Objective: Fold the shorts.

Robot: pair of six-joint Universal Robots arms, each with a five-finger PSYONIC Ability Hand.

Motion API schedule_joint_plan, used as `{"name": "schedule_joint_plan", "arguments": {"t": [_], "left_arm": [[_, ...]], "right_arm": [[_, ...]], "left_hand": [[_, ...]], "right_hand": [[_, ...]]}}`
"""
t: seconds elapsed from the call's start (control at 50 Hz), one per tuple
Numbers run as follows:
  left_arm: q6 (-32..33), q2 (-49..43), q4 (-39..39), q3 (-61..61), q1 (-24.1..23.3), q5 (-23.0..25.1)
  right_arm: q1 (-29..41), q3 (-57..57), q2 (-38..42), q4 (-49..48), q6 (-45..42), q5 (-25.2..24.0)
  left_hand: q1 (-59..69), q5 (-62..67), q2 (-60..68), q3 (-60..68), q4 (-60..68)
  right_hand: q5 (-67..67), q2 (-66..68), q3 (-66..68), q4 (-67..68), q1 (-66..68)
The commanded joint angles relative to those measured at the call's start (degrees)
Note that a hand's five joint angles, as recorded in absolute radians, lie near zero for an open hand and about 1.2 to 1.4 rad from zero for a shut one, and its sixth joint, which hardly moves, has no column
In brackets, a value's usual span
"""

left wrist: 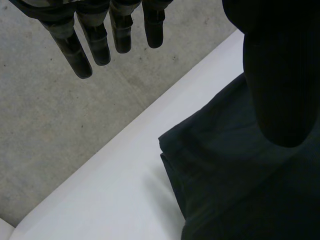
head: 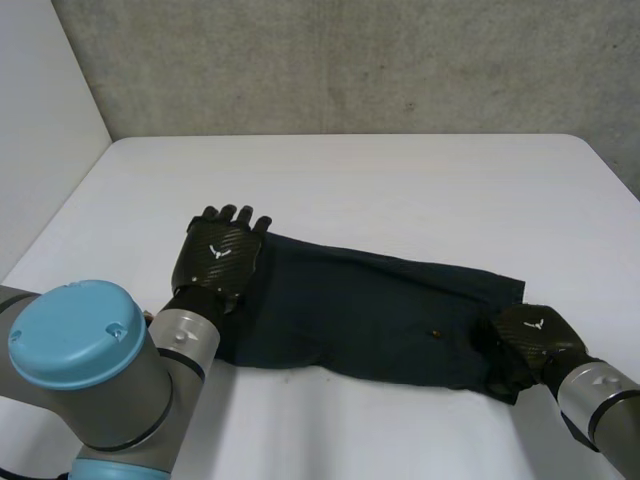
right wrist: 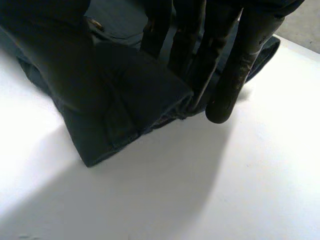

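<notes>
Here, the white-emblemed left hand (head: 220, 255) hovers over shorts (head: 360, 310) the right hand (head: 530, 340) pinches.

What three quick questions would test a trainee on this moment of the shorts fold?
1. True or false: the left hand is clenched in a fist.
2. Where on the shorts is the right hand? A: the middle. B: the end on the robot's right. C: off the cloth entirely.
3. Fill in: the shorts lie stretched out on a ___ table.

Key: 1 false, its fingers are straight; 2 B; 3 white.
</notes>
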Motion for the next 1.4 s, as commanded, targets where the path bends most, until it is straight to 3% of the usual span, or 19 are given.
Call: {"name": "schedule_joint_plan", "arguments": {"t": [0.02,0.22,0.32,0.44,0.52,0.68,0.7,0.8,0.9,0.98,1.06,1.08,1.16,1.32,1.4], "left_arm": [[0.11,0.41,0.01,-0.10,0.33,-0.29],[-0.51,2.87,-0.08,-1.16,0.41,-0.38],[-1.03,4.10,-0.08,-1.77,0.59,-0.38],[-1.12,5.51,-0.08,-2.04,1.56,-0.38],[-1.12,6.04,-0.08,-2.04,1.82,-0.38],[-1.21,7.44,-0.08,-2.12,2.35,-0.47],[-1.21,7.53,-0.08,-2.12,2.35,-0.47],[-2.17,8.50,-0.16,-2.04,2.61,-0.47],[-3.67,9.73,-0.16,-1.42,2.52,-0.29],[-4.29,10.34,-1.13,0.33,2.35,-0.20],[-4.37,10.26,-3.67,3.49,1.65,-0.11],[-4.46,10.26,-4.38,4.28,1.38,-0.20],[-6.65,8.77,-8.15,7.98,-1.42,-0.03],[-12.46,3.05,-17.20,10.44,-4.94,-0.02],[-12.72,3.75,-17.65,10.62,-5.21,-0.29]], "right_arm": [[-0.37,-0.94,1.16,-1.02,-2.64,0.25],[-3.88,-2.43,-3.22,3.20,-12.22,0.77],[-10.55,-5.67,-7.09,12.84,-25.63,0.86],[-11.10,-10.42,-8.77,18.06,-35.52,1.83],[-4.09,-15.25,-8.94,18.06,-35.34,3.15],[20.78,-23.61,-5.79,14.99,-35.17,2.62],[26.64,-24.48,-3.69,13.76,-35.08,1.58],[39.07,-25.11,1.95,12.43,-34.90,-4.49],[39.88,-25.28,6.35,12.52,-33.33,-8.63],[37.60,-26.33,6.26,12.17,-26.22,-8.46],[31.63,-29.15,2.41,12.43,-11.03,-5.30],[29.01,-30.28,0.05,12.61,-3.95,-2.77],[23.64,-32.57,-3.05,17.16,8.66,1.38],[21.51,-34.86,3.71,21.75,8.00,2.27],[21.60,-34.95,5.03,22.01,7.02,1.92]], "left_hand": [[-0.42,-2.30,-1.20,-1.81,-1.30],[-0.58,-2.47,-1.37,-1.98,-1.47],[-0.58,-2.47,-1.37,-1.98,-1.47],[-0.58,-2.47,-1.37,-1.98,-1.47],[-0.80,-2.69,-1.59,-2.20,-1.68],[-0.80,-2.69,-1.59,-2.20,-1.68],[-0.80,-2.69,-1.59,-2.20,-1.68],[-0.80,-2.69,-1.59,-2.20,-1.68],[-0.80,-2.69,-1.59,-2.20,-1.68],[-0.80,-2.69,-1.59,-2.20,-1.68],[-0.59,-2.47,-1.37,-1.98,-1.47],[-0.58,-2.47,-1.37,-1.98,-1.47],[-0.25,-2.14,-1.04,-1.65,-1.13],[0.59,-1.30,-0.19,-0.80,-0.29],[0.59,-1.30,-0.19,-0.80,-0.29]], "right_hand": [[24.24,22.32,20.67,18.64,37.74],[24.24,22.32,20.67,18.64,37.74],[24.24,22.32,20.67,18.64,37.74],[24.24,22.32,20.67,18.64,37.74],[24.24,22.32,20.67,18.64,37.74],[24.24,22.32,20.67,18.64,37.74],[24.24,22.32,20.67,18.64,37.74],[24.24,22.32,20.67,18.64,37.74],[24.24,22.32,20.67,18.64,37.74],[-45.76,-47.68,-49.33,-51.36,-32.26],[-45.76,-47.68,-49.33,-51.36,-32.26],[-45.76,-47.68,-49.33,-51.36,-32.26],[-45.76,-47.68,-49.33,-51.36,-32.26],[-45.76,-47.68,-49.33,-51.36,-32.26],[-45.76,-47.68,-49.33,-51.36,-32.26]]}}
